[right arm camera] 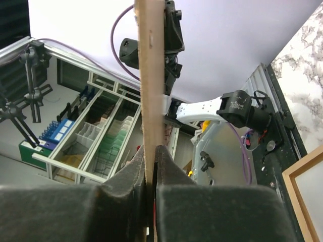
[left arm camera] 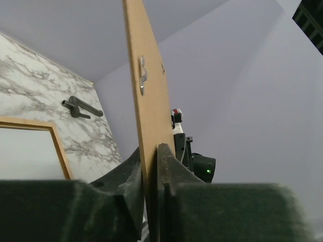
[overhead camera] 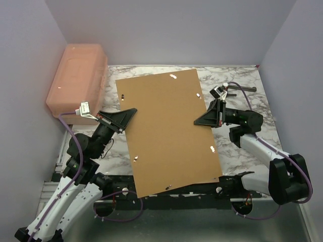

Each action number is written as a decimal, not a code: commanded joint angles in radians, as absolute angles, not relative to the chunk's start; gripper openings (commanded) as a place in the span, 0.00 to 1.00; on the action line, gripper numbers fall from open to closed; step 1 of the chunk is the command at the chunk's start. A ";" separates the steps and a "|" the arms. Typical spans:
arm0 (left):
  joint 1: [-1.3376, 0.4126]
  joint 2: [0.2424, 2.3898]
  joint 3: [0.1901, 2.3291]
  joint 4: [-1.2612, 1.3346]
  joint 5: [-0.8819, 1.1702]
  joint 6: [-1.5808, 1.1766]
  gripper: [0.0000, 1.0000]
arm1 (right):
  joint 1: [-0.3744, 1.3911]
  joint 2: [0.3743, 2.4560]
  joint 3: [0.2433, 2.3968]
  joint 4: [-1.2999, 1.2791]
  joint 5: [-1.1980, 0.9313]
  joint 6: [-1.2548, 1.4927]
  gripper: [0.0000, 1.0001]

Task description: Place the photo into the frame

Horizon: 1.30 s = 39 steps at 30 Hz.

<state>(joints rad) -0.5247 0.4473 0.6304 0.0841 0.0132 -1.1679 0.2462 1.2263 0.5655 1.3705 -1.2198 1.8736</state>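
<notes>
Box (overhead camera: 75, 80), pink, 1x, far left. Left gripper (overhead camera: 132, 111) clenched on board (overhead camera: 169, 131) (brown, 1x) at its left edge; right gripper (overhead camera: 198, 122) grasps its right edge. Frame (left arm camera: 59, 151), 1x, lies flat on table (overhead camera: 239, 98) under board.

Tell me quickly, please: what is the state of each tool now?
Left tool: closed, holding the brown backing board by its edge.
Right tool: closed, holding the same board's opposite edge.
</notes>
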 commanded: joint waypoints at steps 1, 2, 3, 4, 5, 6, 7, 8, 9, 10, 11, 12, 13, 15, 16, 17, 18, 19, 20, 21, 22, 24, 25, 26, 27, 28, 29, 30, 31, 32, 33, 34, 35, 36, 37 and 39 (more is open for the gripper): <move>-0.502 0.474 0.609 0.002 -0.045 -1.080 0.25 | 0.261 1.221 0.604 1.464 -1.253 1.913 0.00; -0.503 0.472 0.609 0.002 -0.047 -1.078 0.34 | 0.261 1.221 0.604 1.459 -1.253 1.909 0.00; -0.502 0.470 0.608 0.002 -0.051 -1.076 0.41 | 0.260 1.220 0.602 1.446 -1.254 1.898 0.00; -0.502 0.468 0.609 -0.028 -0.057 -1.077 0.49 | 0.261 1.218 0.599 1.428 -1.253 1.883 0.00; -0.500 0.465 0.609 -0.040 -0.062 -1.082 0.57 | 0.261 1.218 0.596 1.393 -1.252 1.859 0.00; -0.496 0.461 0.609 -0.048 -0.064 -1.083 0.62 | 0.260 1.218 0.595 1.364 -1.249 1.838 0.00; -0.494 0.458 0.609 -0.058 -0.067 -1.082 0.68 | 0.261 1.217 0.592 1.326 -1.245 1.811 0.00; -0.492 0.453 0.610 -0.067 -0.071 -1.081 0.71 | 0.260 1.215 0.591 1.293 -1.240 1.788 0.00; -0.490 0.447 0.612 -0.080 -0.078 -1.081 0.75 | 0.260 1.213 0.592 1.250 -1.234 1.760 0.00; -0.488 0.441 0.612 -0.093 -0.087 -1.080 0.78 | 0.260 1.211 0.594 1.200 -1.228 1.730 0.00; -0.486 0.433 0.614 -0.110 -0.099 -1.073 0.81 | 0.261 1.207 0.598 1.147 -1.224 1.691 0.00; -0.485 0.427 0.619 -0.130 -0.113 -1.067 0.84 | 0.260 1.202 0.606 1.070 -1.221 1.639 0.00; -0.484 0.421 0.623 -0.153 -0.128 -1.058 0.85 | 0.261 1.195 0.618 0.993 -1.216 1.588 0.00; -0.483 0.411 0.643 -0.212 -0.165 -1.035 0.88 | 0.260 1.176 0.663 0.757 -1.199 1.434 0.00; -0.483 0.409 0.655 -0.251 -0.188 -1.023 0.88 | 0.260 1.167 0.692 0.606 -1.183 1.332 0.00; -0.483 0.407 0.666 -0.283 -0.210 -1.016 0.88 | 0.261 1.158 0.727 0.478 -1.158 1.245 0.00; -0.482 0.407 0.676 -0.319 -0.232 -1.005 0.88 | 0.261 1.153 0.756 0.340 -1.131 1.155 0.00; -0.482 0.409 0.689 -0.350 -0.253 -0.995 0.88 | 0.261 1.152 0.782 0.260 -1.110 1.106 0.00; -0.482 0.412 0.699 -0.383 -0.268 -0.983 0.88 | 0.260 1.155 0.792 0.229 -1.103 1.079 0.00; -0.482 0.416 0.711 -0.407 -0.283 -0.971 0.88 | 0.261 1.159 0.790 0.225 -1.104 1.077 0.00; -0.482 0.422 0.719 -0.436 -0.295 -0.960 0.88 | 0.260 1.164 0.787 0.225 -1.102 1.078 0.00; -0.482 0.431 0.736 -0.472 -0.311 -0.932 0.88 | 0.260 1.172 0.773 0.227 -1.101 1.079 0.00; -0.482 0.435 0.743 -0.489 -0.315 -0.915 0.88 | 0.259 1.172 0.766 0.226 -1.095 1.078 0.00; -0.481 0.442 0.750 -0.503 -0.319 -0.902 0.88 | 0.259 1.171 0.755 0.225 -1.089 1.077 0.00; -0.482 0.447 0.757 -0.518 -0.319 -0.889 0.88 | 0.259 1.170 0.746 0.226 -1.080 1.075 0.00; -0.481 0.453 0.763 -0.530 -0.316 -0.880 0.88 | 0.259 1.170 0.735 0.226 -1.072 1.070 0.00; -0.481 0.457 0.766 -0.537 -0.312 -0.865 0.88 | 0.259 1.170 0.727 0.227 -1.067 1.064 0.00; -0.482 0.462 0.769 -0.542 -0.305 -0.853 0.88 | 0.258 1.171 0.716 0.224 -1.062 1.060 0.00; -0.481 0.467 0.770 -0.546 -0.297 -0.842 0.88 | 0.258 1.172 0.707 0.225 -1.059 1.054 0.00; -0.481 0.473 0.772 -0.550 -0.286 -0.830 0.88 | 0.255 1.173 0.699 0.224 -1.057 1.049 0.00; -0.482 0.478 0.773 -0.553 -0.275 -0.816 0.88 | 0.253 1.177 0.689 0.222 -1.057 1.044 0.00; -0.482 0.486 0.776 -0.557 -0.259 -0.801 0.88 | 0.249 1.181 0.683 0.218 -1.060 1.036 0.00; -0.481 0.497 0.779 -0.562 -0.243 -0.781 0.90 | 0.246 1.185 0.680 0.210 -1.061 1.023 0.00; -0.481 0.507 0.784 -0.571 -0.229 -0.766 0.91 | 0.239 1.189 0.678 0.194 -1.064 1.010 0.00; -0.482 0.519 0.788 -0.581 -0.212 -0.753 0.93 | 0.232 1.193 0.678 0.182 -1.069 0.992 0.00; -0.481 0.543 0.797 -0.600 -0.176 -0.725 0.97 | 0.218 1.204 0.685 0.141 -1.077 0.946 0.00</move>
